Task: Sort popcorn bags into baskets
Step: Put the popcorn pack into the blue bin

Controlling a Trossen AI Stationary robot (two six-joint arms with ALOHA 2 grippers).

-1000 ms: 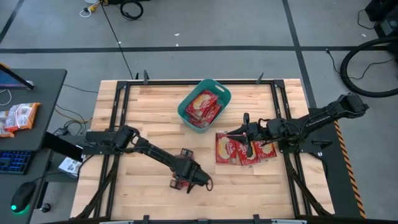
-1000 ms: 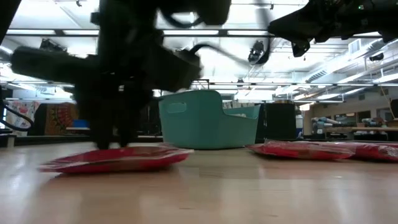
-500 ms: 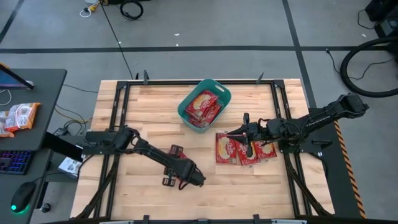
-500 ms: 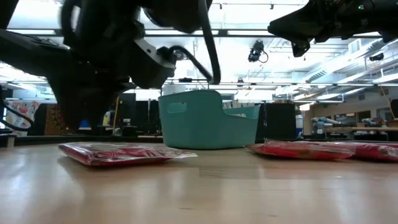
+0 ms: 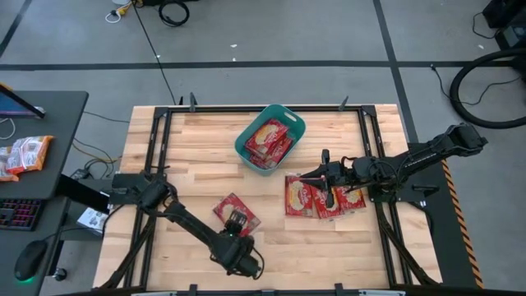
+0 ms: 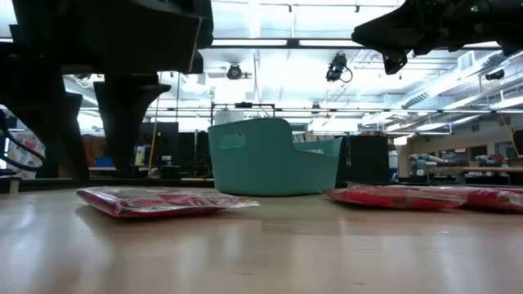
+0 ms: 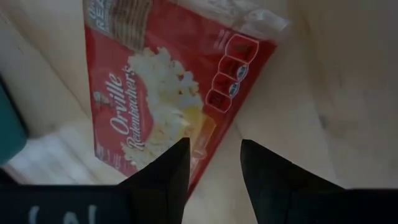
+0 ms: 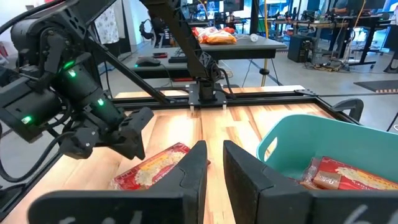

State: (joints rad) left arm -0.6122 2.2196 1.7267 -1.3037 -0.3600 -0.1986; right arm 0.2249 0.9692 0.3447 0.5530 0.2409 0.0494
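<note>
One popcorn bag (image 5: 237, 212) (image 7: 161, 93) lies flat on the wood, label up, on the near middle of the table. My left gripper (image 5: 237, 235) (image 7: 214, 155) hovers open just on its near side, pointing steeply down; nothing is between the fingers. The teal basket (image 5: 297, 123) (image 6: 270, 159) stands at the far middle with several bags (image 5: 267, 140) in it. More bags (image 5: 316, 199) lie overlapping to its right. My right gripper (image 5: 306, 176) (image 8: 214, 162) hangs level above that pile, its fingers a narrow gap apart and holding nothing.
Black frame rails (image 5: 156, 148) run along the table's edges. A desk (image 5: 33, 156) with packets, a keyboard and a mouse stands off the table's left side. Bare wood (image 5: 197, 140) lies left of the basket.
My left gripper has swung from right over the lone bag toward the table's near edge, turning as it went and staying open. The bag is still flat on the wood. My right arm has kept still.
</note>
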